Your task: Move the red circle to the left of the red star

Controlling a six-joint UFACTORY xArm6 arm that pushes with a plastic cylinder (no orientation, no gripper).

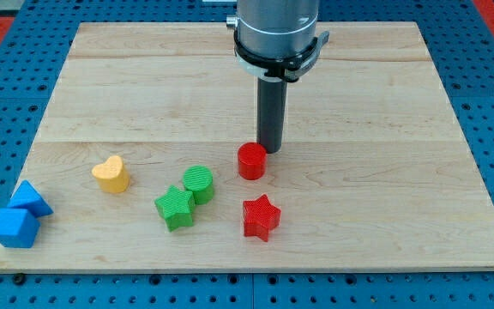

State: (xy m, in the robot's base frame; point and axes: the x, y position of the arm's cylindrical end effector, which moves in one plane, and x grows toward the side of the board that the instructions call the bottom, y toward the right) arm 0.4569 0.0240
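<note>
The red circle [250,161] stands near the middle of the wooden board [376,172]. The red star [261,217] lies just below it, slightly to the view's right. My tip [269,149] is down at the board, touching or almost touching the red circle's upper right side. The rod rises from there to the arm's grey body at the view's top.
A green circle [199,184] and a green star [175,208] sit together left of the red star. A yellow heart [111,174] lies further left. Two blue blocks [30,199] [14,227] sit at the board's bottom left corner.
</note>
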